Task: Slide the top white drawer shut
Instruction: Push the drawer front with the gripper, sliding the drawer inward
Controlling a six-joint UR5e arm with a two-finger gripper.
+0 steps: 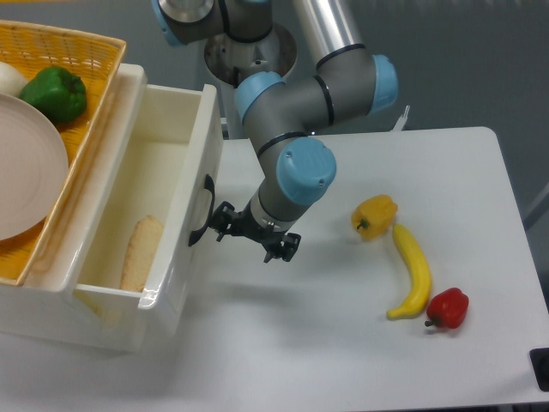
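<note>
The top white drawer stands pulled far out of the cabinet toward the table's middle. Its black arched handle is on the front wall facing right. A pale yellow ear of corn lies inside it. My gripper hangs just to the right of the handle, a little above the table. Its two black fingers are spread apart and hold nothing. The left fingertip is close to the handle; I cannot tell whether it touches.
A yellow wicker basket on top of the cabinet holds a green pepper and a white plate. On the white table to the right lie a yellow pepper, a banana and a red pepper.
</note>
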